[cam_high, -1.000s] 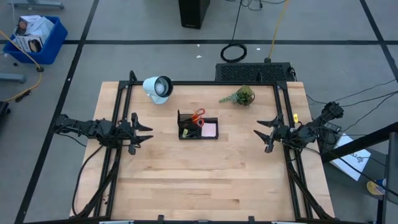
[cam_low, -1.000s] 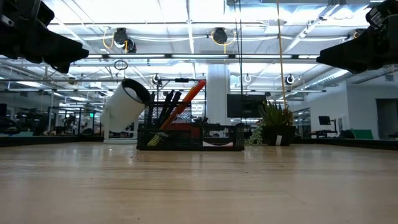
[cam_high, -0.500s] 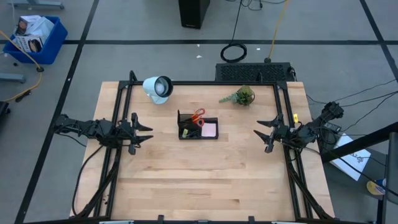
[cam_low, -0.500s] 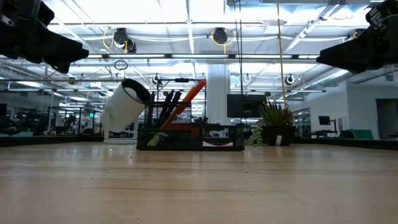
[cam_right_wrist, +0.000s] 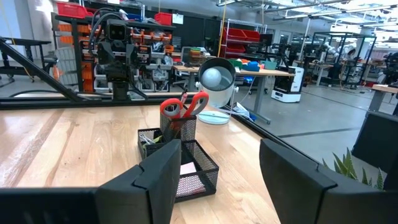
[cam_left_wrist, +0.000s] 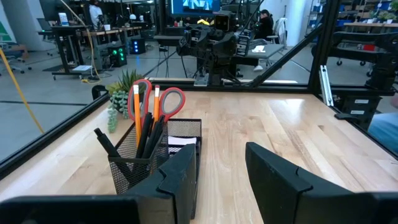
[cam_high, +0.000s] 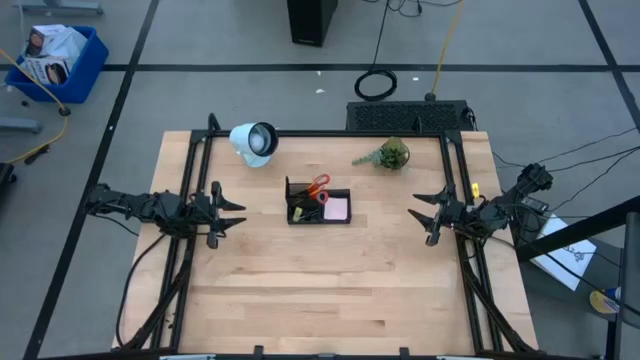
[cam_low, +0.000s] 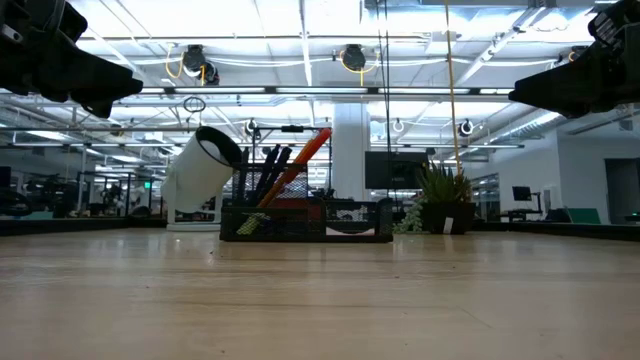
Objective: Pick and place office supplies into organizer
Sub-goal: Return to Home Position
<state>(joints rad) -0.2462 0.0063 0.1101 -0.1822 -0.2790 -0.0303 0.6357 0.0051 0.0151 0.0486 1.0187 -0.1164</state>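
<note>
Jaws of both arms stand open, holding nothing, raised over the worktop [cam_high: 320,290] at its left and right edges.

The left arm [cam_high: 160,207] and right arm [cam_high: 500,210] face each other across the organizer [cam_high: 320,221], which sits on the wood between them, well apart from both. Its taller section holds the red-handled scissors [cam_high: 318,186], orange pencils [cam_left_wrist: 135,102] and black pens [cam_left_wrist: 104,142] upright. The pink sticky-note pad [cam_high: 337,208] lies in a low compartment beside it. Beyond, near the far edge, stand the white lamp [cam_high: 254,141] and the green plant [cam_high: 392,153].
</note>
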